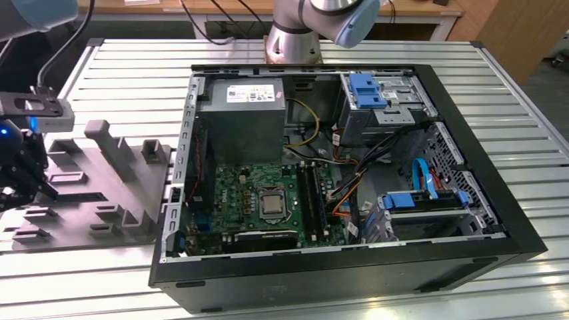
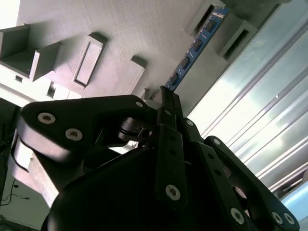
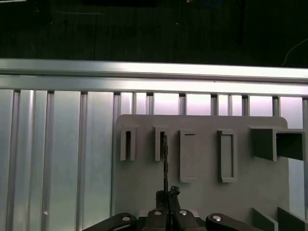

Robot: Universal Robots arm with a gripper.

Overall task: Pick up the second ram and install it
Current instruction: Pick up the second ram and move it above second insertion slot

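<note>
The tool (image 2: 166, 94) hangs over the grey holder plate (image 1: 98, 227), at the plate's end farthest from the open computer case (image 1: 311, 283). In the exterior view that end is toward the exterior view's left. Its black fingers (image 2: 169, 144) are drawn together to a narrow tip, and they appear to be pinching one end of the second ram (image 2: 195, 45), though the contact itself is partly hidden by the finger links.

In the second wrist view the stick shows as a blue board with a row of dark chips. It runs away from the fingertips across the plate towards a pair of raised grey blocks. In the first wrist view it is seen edge-on as a thin dark line, from the fingertips up to one of the plate's narrow slot blocks (image 3: 160, 143). I cannot tell whether its far end sits in that slot or just above it.

The plate lies flat on the slatted metal worktop (image 1: 356, 53). The case stands just beside the plate with its side open, showing the green motherboard (image 1: 258, 193) and the grey power supply box (image 1: 240, 110), both well apart from the stick.
</note>
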